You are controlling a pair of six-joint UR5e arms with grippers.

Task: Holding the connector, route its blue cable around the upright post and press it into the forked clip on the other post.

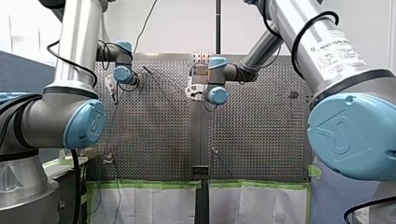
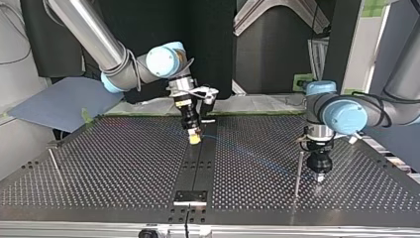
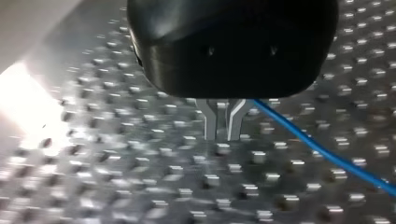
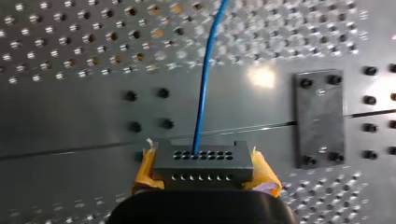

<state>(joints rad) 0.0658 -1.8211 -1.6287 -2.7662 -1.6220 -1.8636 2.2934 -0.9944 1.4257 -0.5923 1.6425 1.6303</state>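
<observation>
Routing looks like the step in hand, and I judge that the cable is not yet round any post. From the front view, my left gripper (image 1: 111, 86) hangs over the table (image 1: 154, 140) at the left side. My right gripper (image 1: 193, 91) hangs near the middle. Both point down at the holes, and their fingers are too small to read there. From the top view, my right gripper shows its yellow pads (image 2: 195, 139) low over the dark strip (image 2: 200, 163) in the middle. The thin blue cable (image 2: 247, 153) runs from it across the table towards my left gripper, which stands just beside a thin upright post (image 2: 298, 171). A second post (image 2: 53, 161) stands well apart at that view's left, and I cannot see if it has a fork. From the left wrist view, the two metal fingers (image 3: 211, 120) stand a little apart, with a clear gap between them. The cable comes out just beside them and runs off over the holes, so I cannot tell if they pinch it. From the right wrist view, the yellow pads squeeze the grey connector (image 4: 201, 163) from both sides, so this gripper is closed on it. The cable leaves one small hole in the connector and goes straight ahead, with a black plate (image 4: 320, 119) off to one side. Next, I think my right arm must carry the connector round the upright post, keeping the cable low and snug. Then it must bring the cable to the clip and push it down.
</observation>
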